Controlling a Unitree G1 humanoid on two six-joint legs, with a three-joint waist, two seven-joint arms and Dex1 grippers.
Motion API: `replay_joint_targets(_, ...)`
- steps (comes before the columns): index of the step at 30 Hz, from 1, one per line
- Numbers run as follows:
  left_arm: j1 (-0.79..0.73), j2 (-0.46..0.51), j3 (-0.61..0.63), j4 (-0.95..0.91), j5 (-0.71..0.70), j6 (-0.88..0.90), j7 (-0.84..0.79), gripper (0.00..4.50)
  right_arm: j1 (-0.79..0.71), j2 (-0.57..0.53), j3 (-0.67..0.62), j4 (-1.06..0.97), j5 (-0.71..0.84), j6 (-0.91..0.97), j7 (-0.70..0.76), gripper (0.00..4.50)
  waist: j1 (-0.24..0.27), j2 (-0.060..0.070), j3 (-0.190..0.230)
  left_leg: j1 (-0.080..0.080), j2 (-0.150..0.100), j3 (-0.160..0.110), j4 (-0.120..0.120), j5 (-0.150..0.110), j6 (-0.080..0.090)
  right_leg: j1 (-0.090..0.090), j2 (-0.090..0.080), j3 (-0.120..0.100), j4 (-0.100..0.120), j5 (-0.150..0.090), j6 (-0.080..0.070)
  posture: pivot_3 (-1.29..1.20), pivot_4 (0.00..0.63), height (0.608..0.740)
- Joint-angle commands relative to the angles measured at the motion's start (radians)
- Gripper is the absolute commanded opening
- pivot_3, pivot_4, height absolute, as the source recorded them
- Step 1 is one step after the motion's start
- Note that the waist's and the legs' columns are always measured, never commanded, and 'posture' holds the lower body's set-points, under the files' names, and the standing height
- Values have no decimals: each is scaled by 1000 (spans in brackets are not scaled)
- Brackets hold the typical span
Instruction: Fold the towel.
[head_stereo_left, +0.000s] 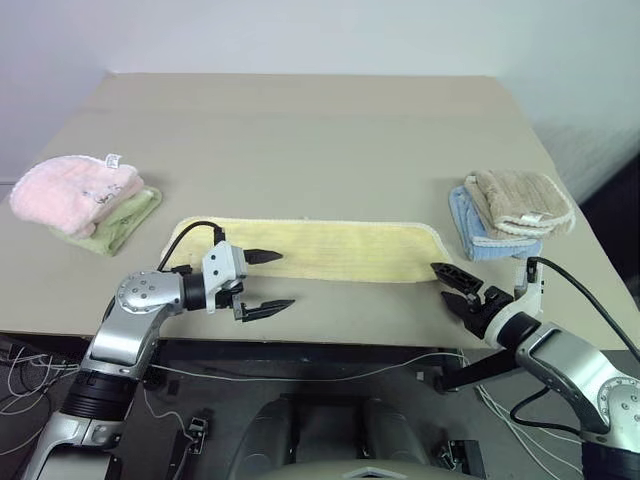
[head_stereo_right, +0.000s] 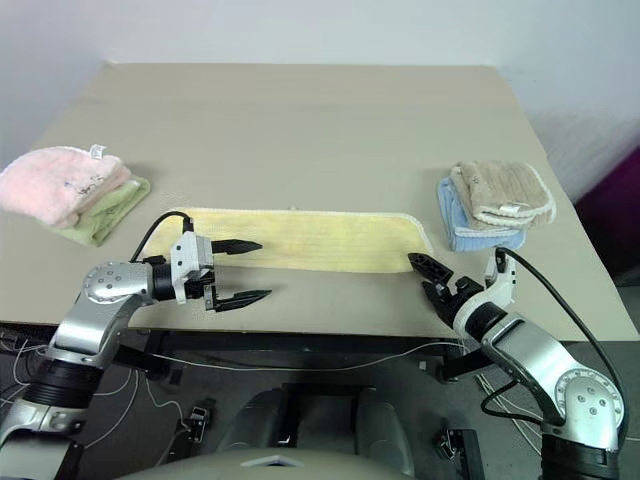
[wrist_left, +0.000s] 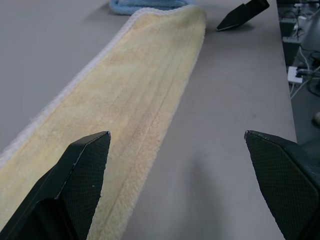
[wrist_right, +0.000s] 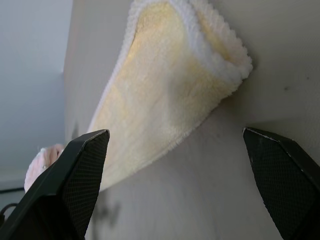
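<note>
Left end effector (head_stereo_left: 262, 283) released, at towel's end | right end effector (head_stereo_left: 452, 286) released too | towel (head_stereo_left: 330, 250) folded lengthwise on bench (head_stereo_left: 300, 130)

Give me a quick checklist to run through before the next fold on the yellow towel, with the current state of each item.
1. Towel lies flat in a long strip: ok.
2. Left gripper open at the towel's left end: ok.
3. Right gripper open at its right end: ok.
4. Either gripper holding cloth: not ok, both empty.
5. Tan and blue stack apart from the towel: ok.
6. Pink and green stack apart from it: ok.
</note>
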Motion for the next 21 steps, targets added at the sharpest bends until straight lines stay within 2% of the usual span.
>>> replay_joint_targets(1, -20, -6, -10, -8, 3, -18, -3, 4500, -29, 32, 34, 50, -77, -55, -34, 4491, -5, -1, -1, 1, 1, 0, 0, 0, 0, 1, 1, 0, 0, 0, 0, 0, 150, 740)
replay_joint_targets(5, -12, -2, -6, -19, 2, -16, 0, 4500, -77, 62, 47, 116, -145, -82, -22, 4491, -10, -2, -1, 7, 3, 2, -2, 0, 0, 5, 2, 2, -2, 0, -1, 0, 150, 740)
replay_joint_targets(14, 15, 7, -1, -52, -3, -7, 16, 4500, -200, 75, 15, 227, -230, -94, 27, 4491, -8, -2, -1, 7, 5, 2, -2, 0, 0, 6, 3, 2, -5, 1, -3, 0, 150, 740)
replay_joint_targets(21, 25, 10, 2, -61, -4, -6, 26, 4500, -209, 78, -5, 232, -253, -73, 32, 2084, 2, -1, -1, 5, 5, 3, -3, 0, 0, 5, 2, 2, -7, 1, -4, 0, 150, 740)
